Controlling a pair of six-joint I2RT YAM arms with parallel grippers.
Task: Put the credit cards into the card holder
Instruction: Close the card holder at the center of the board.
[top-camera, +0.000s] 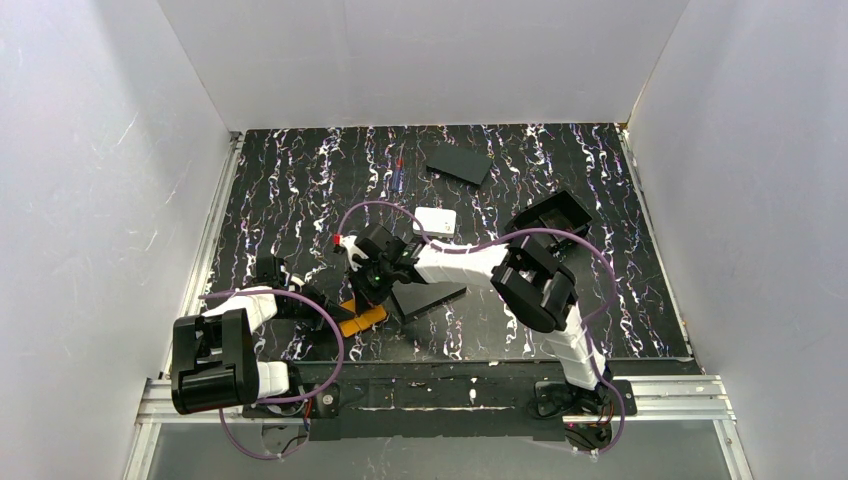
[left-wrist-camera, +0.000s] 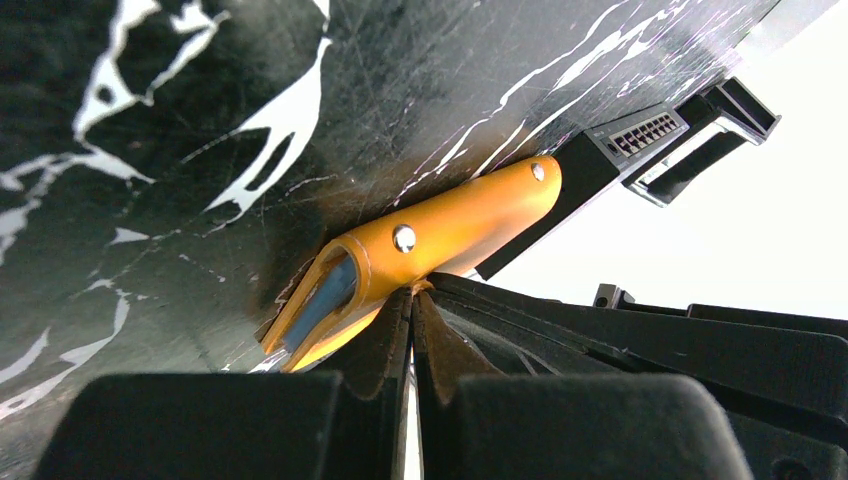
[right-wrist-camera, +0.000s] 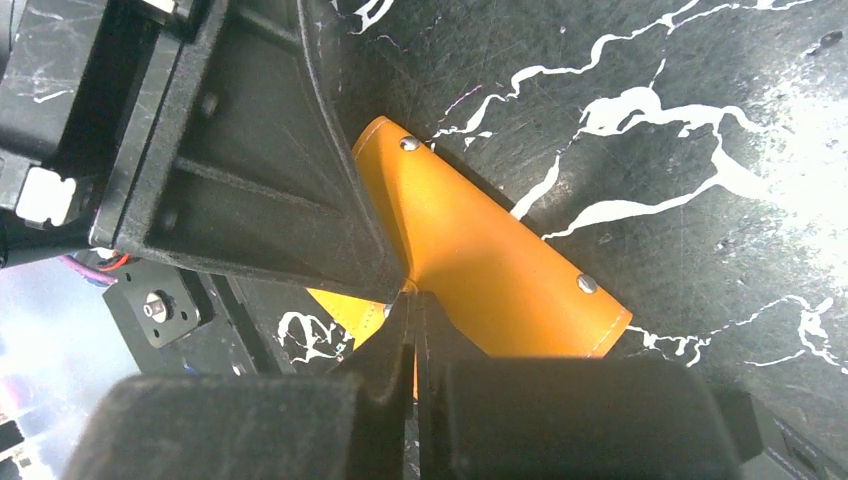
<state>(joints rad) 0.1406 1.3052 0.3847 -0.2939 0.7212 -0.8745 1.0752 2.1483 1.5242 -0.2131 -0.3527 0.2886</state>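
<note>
- Pinching at the near left of the surface (top-camera: 620, 300): the left pincer (left-wrist-camera: 412, 297) has its fingers pressed together. Its tips sit right on the rim of the card holder (left-wrist-camera: 450, 225), prob. nipping one thin flap.
- The right pincer (right-wrist-camera: 414, 300) reaches across from the other side, fingers together too. A sliver of orange shows btwn them, so it's clamped on the holder's edge, almost tip to tip w/ the left one.
- The card holder is orange and sits btwn the two pincers. Its mouth is a little apart w/ pale blue-grey lining showing, and no card is visible inside.
- A black slab (top-camera: 430, 298) lies flat just beside the holder, on its right.
- Further back, mid-surface, is a small white flat piece (top-camera: 435, 220), apart from the rest. Can't tell if it's a card.
- Farthest off are a pen-like stick (top-camera: 398, 176) and a second black slab (top-camera: 458, 163), near the back wall and well apart from the holder.
- Progress, my read: early, prep stage only.
  - Done: the holder is gripped at both sides, mouth barely parted.
  - Not done: no card is in either pincer, and none is seen in the holder.
  - Left to do: open the mouth wider, free one pincer, fetch each card, slide it in.
  - Can't ID the credit cards for sure in these views.
</note>
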